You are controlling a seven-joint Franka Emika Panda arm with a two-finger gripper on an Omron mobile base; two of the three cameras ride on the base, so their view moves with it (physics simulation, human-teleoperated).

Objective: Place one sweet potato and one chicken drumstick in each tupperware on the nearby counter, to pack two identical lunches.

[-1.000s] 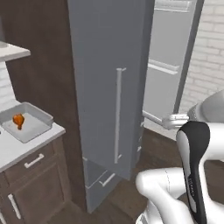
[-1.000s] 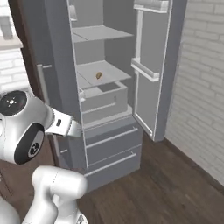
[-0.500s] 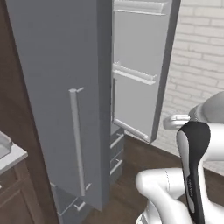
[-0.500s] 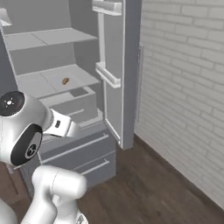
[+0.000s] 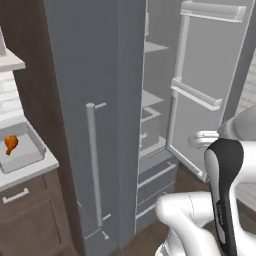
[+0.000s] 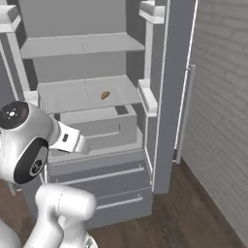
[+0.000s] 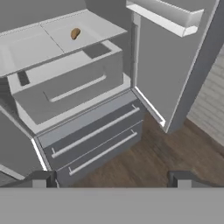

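A sweet potato (image 7: 75, 33) lies on a grey shelf inside the open fridge, and from the right base view the sweet potato (image 6: 105, 95) is small and brown. My gripper (image 7: 111, 180) is open, its two dark fingertips (image 7: 41, 178) far apart and empty, well short of the fridge and above its drawers. Far left, one light-grey tupperware (image 5: 27, 151) sits on the pale counter (image 5: 35, 171) with an orange chicken drumstick (image 5: 10, 144) lying in it.
The fridge's right door (image 5: 200, 95) stands open, with shelves on its inside. Its left door (image 5: 107, 125), with a long handle, is open between me and the counter. Grey drawers (image 7: 94, 135) stand below the shelf. A brick wall (image 6: 218, 97) is on the right.
The whole picture has shifted as the base moved: the open fridge interior is now nearer and more head-on, and the counter is back at the left edge. The gripper stays open.
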